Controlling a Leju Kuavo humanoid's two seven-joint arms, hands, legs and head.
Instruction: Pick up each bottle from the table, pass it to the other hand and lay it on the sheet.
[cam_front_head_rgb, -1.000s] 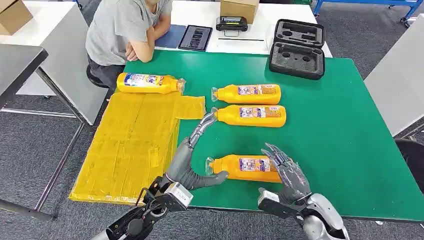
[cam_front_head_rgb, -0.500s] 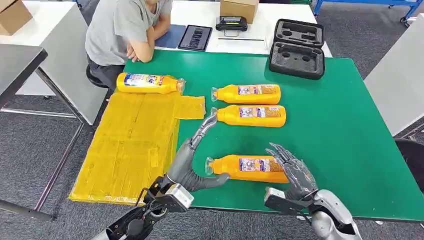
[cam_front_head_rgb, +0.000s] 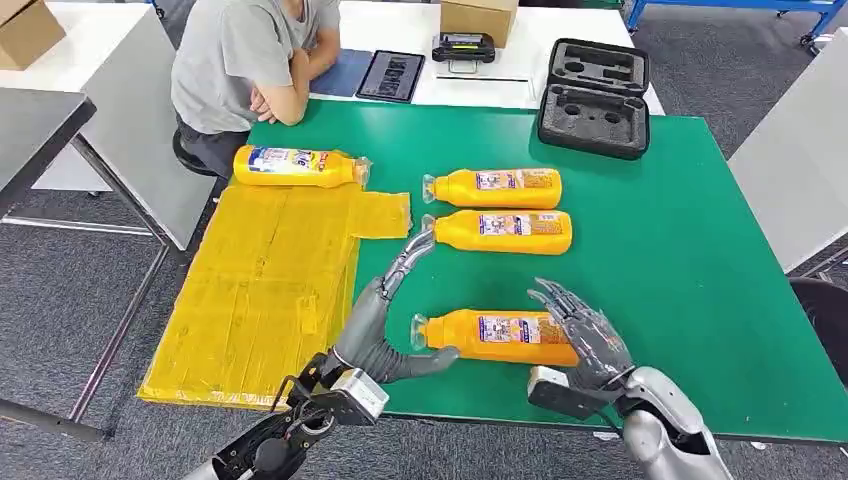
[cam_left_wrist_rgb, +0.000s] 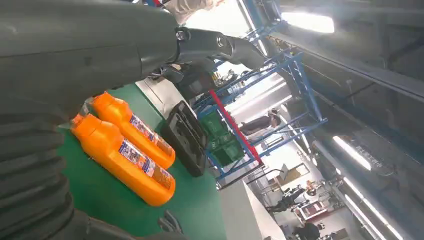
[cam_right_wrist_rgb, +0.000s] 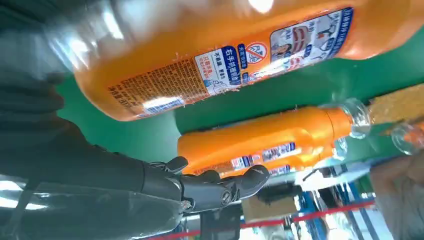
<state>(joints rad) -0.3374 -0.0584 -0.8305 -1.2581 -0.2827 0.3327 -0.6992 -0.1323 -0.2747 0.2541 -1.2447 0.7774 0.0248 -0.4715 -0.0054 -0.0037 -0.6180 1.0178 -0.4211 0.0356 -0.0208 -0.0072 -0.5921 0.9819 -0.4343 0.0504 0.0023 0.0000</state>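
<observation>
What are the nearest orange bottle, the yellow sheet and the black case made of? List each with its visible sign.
Nearest orange bottle: glossy plastic, probably; clear neck, bright highlights, printed label.
Yellow sheet: thin shiny film or taped plastic, likely; creases and seam lines show.
Black case: matte foam or moulded plastic; shaped recesses, no glare.

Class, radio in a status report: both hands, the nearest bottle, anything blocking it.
Left hand open at the nearest bottle's cap end. Right hand open, fingers over its base. Bottle lies flat on green table, not lifted. Nothing in the way.
</observation>
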